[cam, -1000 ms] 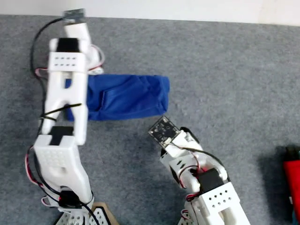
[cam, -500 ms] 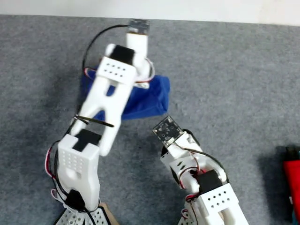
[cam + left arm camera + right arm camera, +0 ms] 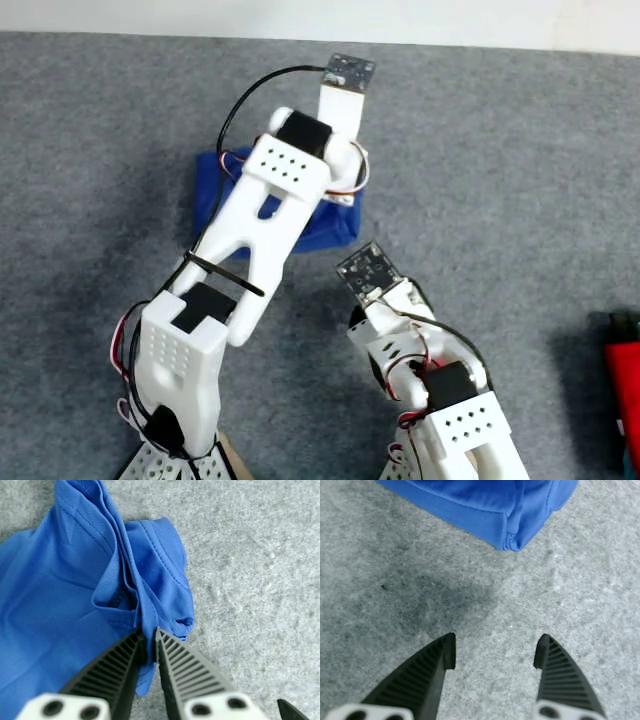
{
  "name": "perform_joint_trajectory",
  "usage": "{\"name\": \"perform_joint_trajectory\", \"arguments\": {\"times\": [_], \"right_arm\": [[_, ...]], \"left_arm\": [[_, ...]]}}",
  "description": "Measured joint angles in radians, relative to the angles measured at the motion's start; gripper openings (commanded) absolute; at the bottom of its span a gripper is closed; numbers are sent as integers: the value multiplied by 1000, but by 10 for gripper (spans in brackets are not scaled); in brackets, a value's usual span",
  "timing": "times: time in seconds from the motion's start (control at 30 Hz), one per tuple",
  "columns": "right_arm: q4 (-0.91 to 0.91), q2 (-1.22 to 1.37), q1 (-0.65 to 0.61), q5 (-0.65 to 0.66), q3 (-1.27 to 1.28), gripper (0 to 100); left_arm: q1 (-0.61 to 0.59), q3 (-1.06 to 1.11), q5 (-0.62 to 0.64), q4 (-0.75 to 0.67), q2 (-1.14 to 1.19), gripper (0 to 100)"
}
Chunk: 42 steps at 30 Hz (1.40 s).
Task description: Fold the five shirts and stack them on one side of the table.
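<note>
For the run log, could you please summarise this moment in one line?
left gripper: shut on blue shirt fold | right gripper: open, beside shirt corner, not touching it | grey table: red object apart from shirt

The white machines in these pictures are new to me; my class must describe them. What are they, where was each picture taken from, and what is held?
They are robot arms, left and right, at a grey table. One picture looks down from above; the other two come from cameras on each arm's wrist. The left gripper is shut on a fold of the blue shirt. The right gripper is open over bare table, near the shirt's corner. A red thing lies beyond the right arm.
</note>
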Motion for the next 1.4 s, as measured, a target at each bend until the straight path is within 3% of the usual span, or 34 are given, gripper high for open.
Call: {"name": "perform_joint_trajectory", "arguments": {"times": [0.17,0.53,0.63,0.77,0.97,1.17,1.4], "right_arm": [[0,0,0,-2,0,255],[0,0,25,-35,0,255],[0,0,43,-66,0,255],[0,2,51,-123,-28,255],[9,203,38,-193,-273,255],[-86,568,-49,-206,-528,255],[-325,953,-110,-207,-724,255]], "left_arm": [[6,0,0,9,0,347],[37,-21,0,52,-63,361],[-46,-60,0,104,-135,361],[-256,-72,0,150,-221,361],[-491,-74,72,261,-261,361],[-571,106,212,267,-249,361],[-571,333,245,64,-236,361]]}}
